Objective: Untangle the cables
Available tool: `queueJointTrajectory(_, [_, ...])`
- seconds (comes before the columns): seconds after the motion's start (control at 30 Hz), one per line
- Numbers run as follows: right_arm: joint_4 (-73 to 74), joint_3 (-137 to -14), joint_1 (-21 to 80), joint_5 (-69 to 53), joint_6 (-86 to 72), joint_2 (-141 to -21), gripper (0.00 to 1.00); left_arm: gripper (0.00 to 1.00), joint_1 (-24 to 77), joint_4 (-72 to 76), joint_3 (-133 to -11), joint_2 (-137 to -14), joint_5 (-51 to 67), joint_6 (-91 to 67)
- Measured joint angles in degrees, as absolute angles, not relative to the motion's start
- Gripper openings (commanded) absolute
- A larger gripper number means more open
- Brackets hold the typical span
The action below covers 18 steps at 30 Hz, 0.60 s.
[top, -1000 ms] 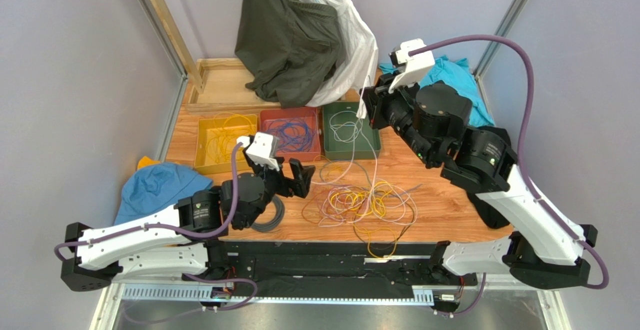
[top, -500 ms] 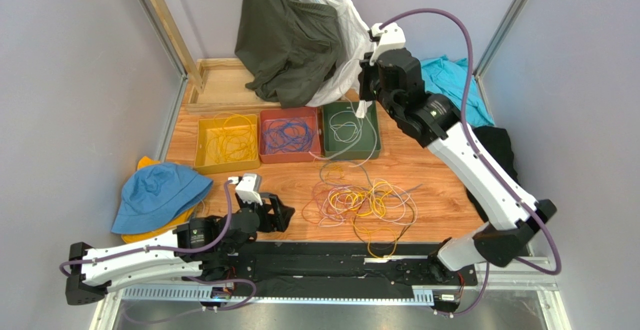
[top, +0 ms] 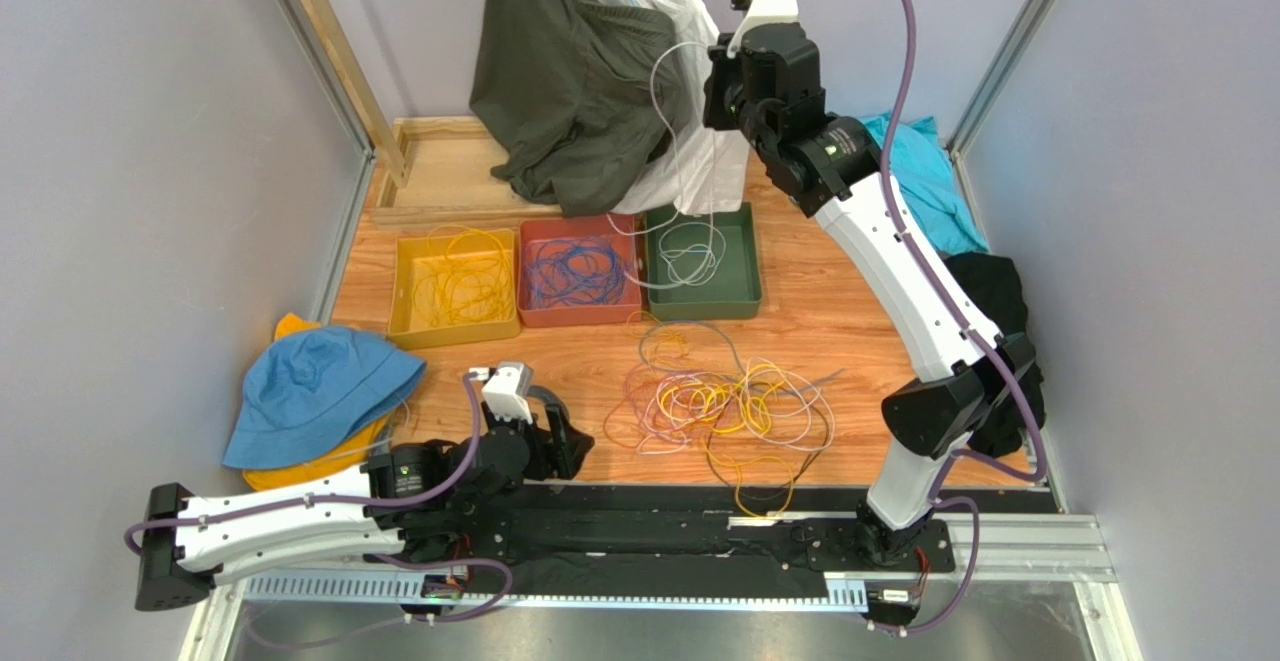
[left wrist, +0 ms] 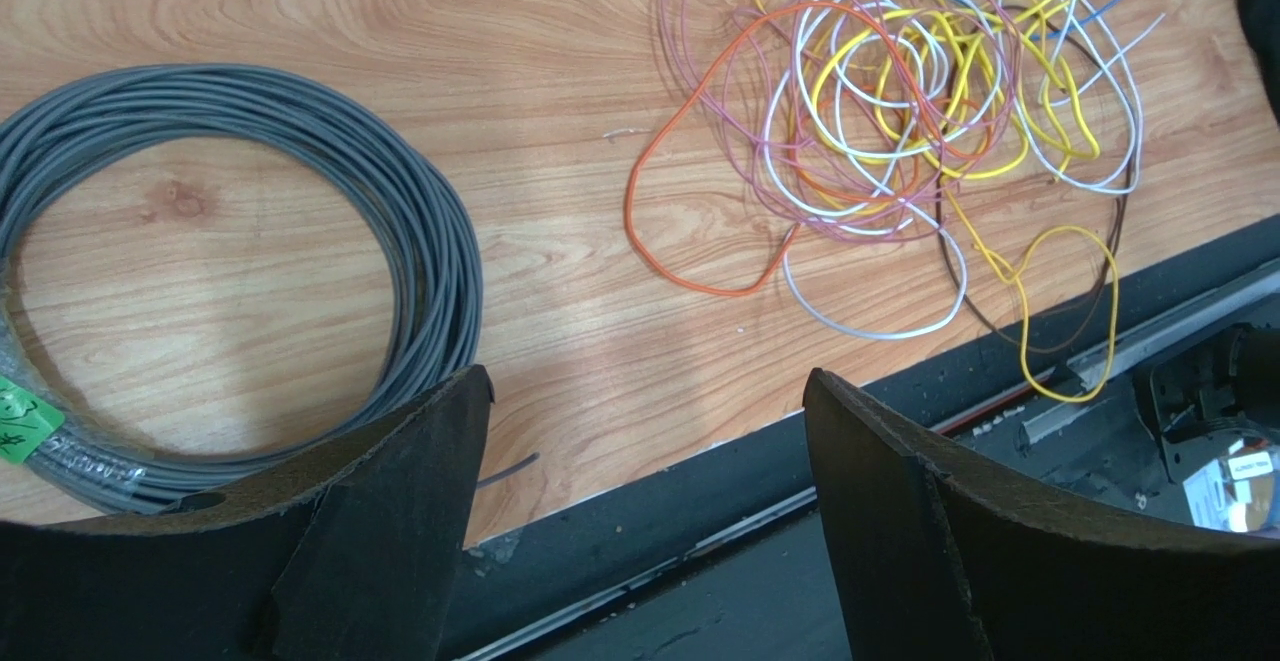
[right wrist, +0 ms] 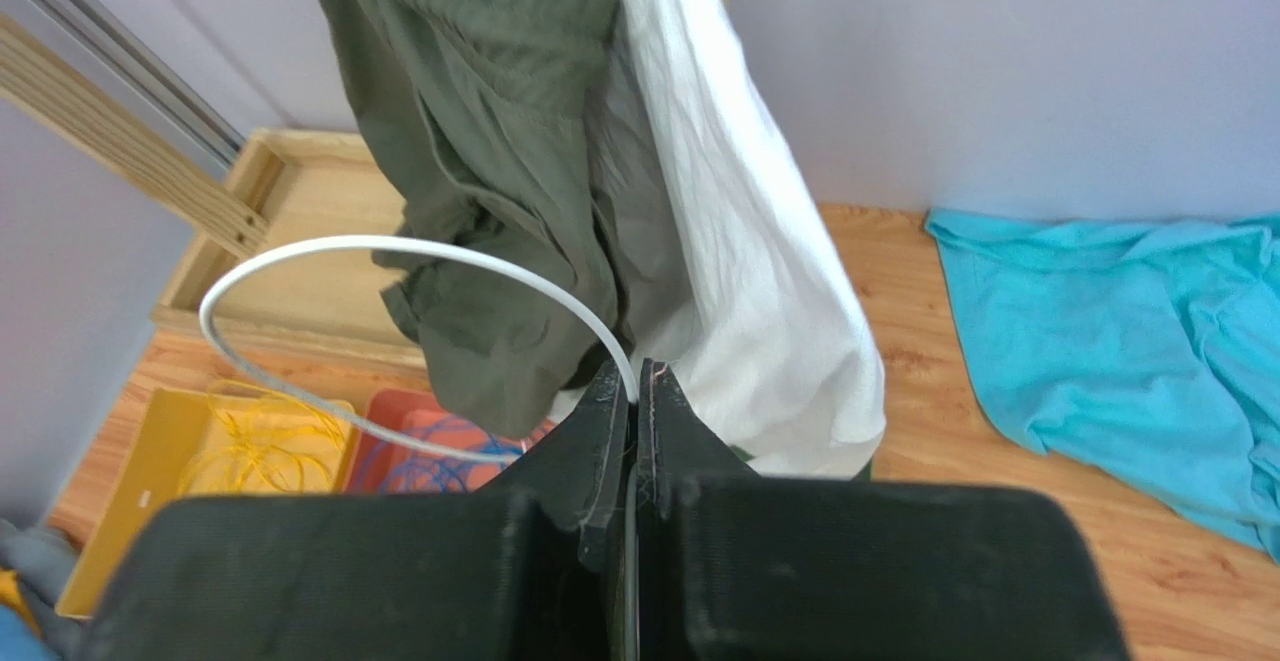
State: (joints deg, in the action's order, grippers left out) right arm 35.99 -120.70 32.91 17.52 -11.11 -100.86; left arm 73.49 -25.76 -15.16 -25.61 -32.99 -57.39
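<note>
Top external: cables [top: 721, 406] tangled on bench [top: 857, 346] near its front edge. Right gripper [top: 721, 84] high beside hanging clothes [top: 579, 76]. White cable [top: 655, 106] loops down into green tray [top: 747, 298].
Left wrist: left gripper [left wrist: 643, 391] spread wide, empty. Grey coil [left wrist: 436, 241] cut off at left.
Right wrist: right gripper pinching the white cable, with the pinched end hidden.

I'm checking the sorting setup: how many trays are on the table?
3, side by side at the far end: yellow tray left, red tray middle, green tray right.
</note>
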Motion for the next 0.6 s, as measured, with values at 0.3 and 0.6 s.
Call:
queueJointTrajectory(0.3, [29.06, -120.22, 32.91, 17.96, -7.99, -100.77, 0.0, 0.85, 73.49, -24.27, -14.92, -25.85, -32.32, -57.63])
queueJointTrajectory(0.6, [18.31, -97.62, 32.42, 23.14, -3.51, -100.88, 0.0, 0.85, 73.49, -22.85, -12.82, -26.65, -31.75, -58.06])
